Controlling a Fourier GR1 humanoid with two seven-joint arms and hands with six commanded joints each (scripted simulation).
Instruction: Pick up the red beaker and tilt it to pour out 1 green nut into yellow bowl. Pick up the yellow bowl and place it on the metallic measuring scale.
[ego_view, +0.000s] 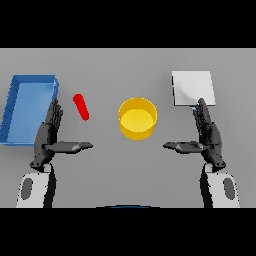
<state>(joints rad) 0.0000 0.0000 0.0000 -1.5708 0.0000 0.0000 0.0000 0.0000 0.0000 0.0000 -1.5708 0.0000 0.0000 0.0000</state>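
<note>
Red beaker (81, 107): one, standing upright on the table, toward its left side, untouched.
Yellow bowl (137, 118): one, sitting mid-table, no nut showing inside.
Metallic measuring scale (193, 88): one, waiting bare toward the far right edge.
Blue bin (27, 107): one, far left.
Left hand (51, 136), right hand (205, 136): both hovering, fingers straight, holding nothing.
Progress: nothing is looking done yet.

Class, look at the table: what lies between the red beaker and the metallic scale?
In the head view, the yellow bowl sits between the red beaker and the scale.

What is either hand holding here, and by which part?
Nothing is held. The left hand and right hand are both open above the table, apart from the red beaker and yellow bowl.
</note>
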